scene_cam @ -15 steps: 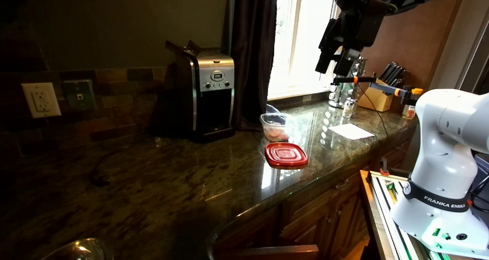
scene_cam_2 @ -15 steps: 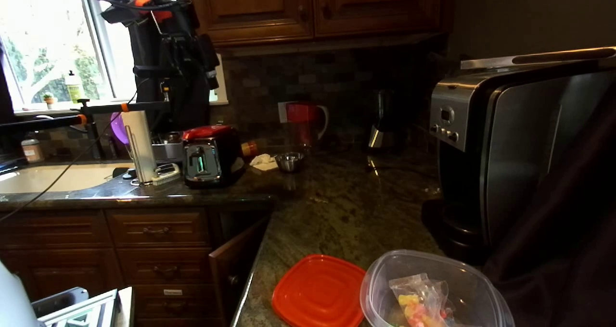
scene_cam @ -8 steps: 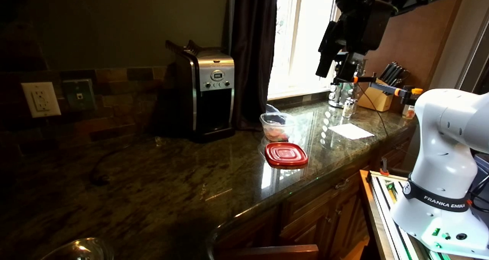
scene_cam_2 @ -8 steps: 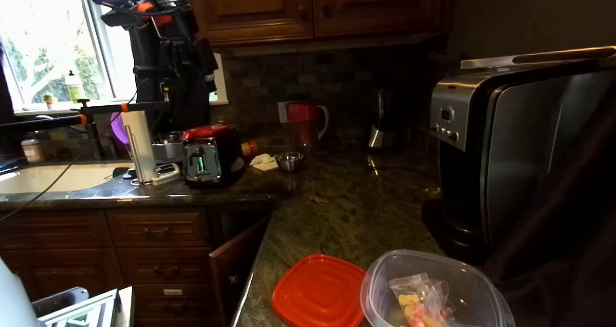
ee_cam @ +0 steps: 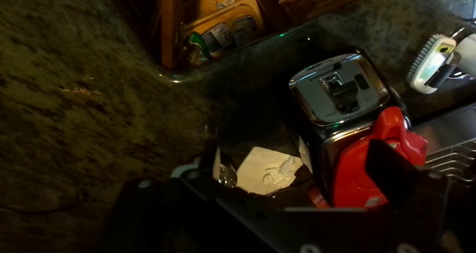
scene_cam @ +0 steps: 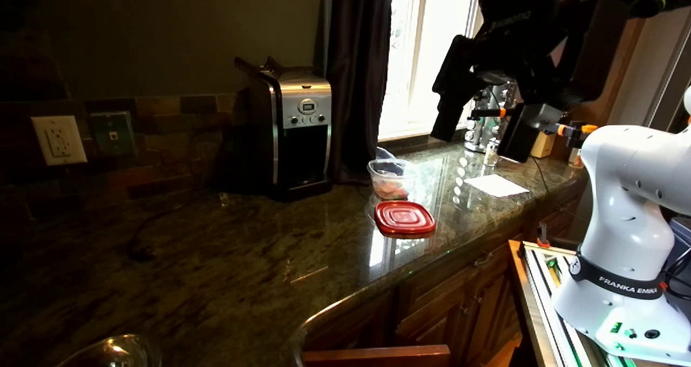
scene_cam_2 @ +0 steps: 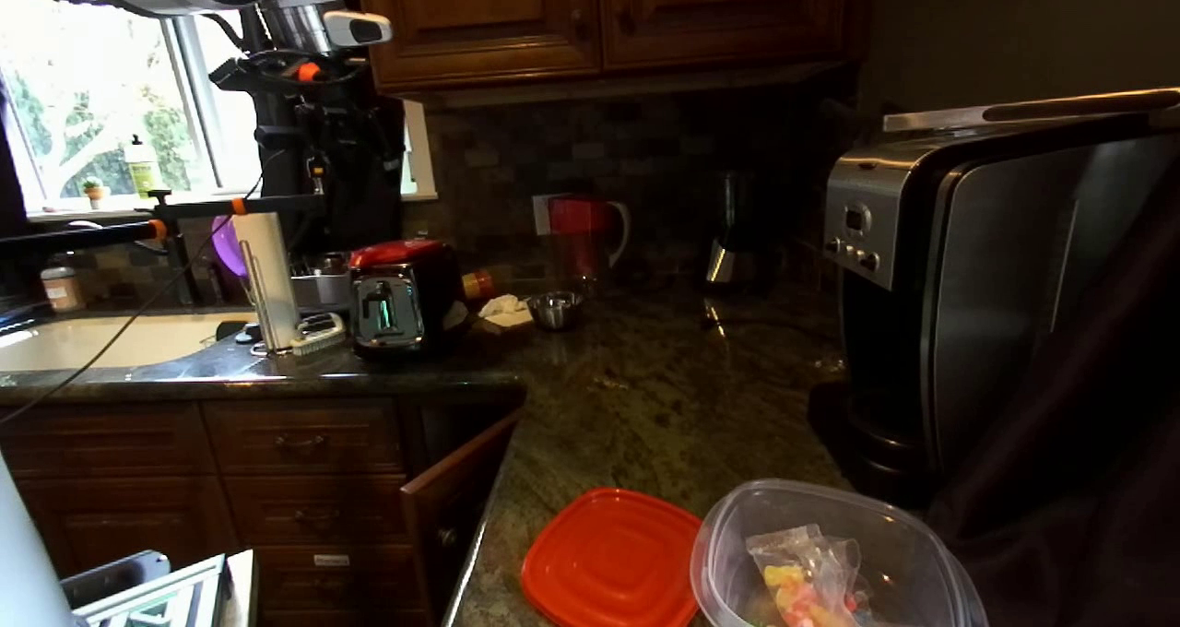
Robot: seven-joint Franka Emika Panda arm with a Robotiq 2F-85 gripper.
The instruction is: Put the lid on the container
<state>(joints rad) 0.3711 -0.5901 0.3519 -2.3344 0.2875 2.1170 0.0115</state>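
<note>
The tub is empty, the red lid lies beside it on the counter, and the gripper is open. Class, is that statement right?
Not quite: the tub is not empty. In an exterior view, a clear bag lies inside it. The rest stands: the red lid lies beside it on the counter, and the gripper is open.
</note>
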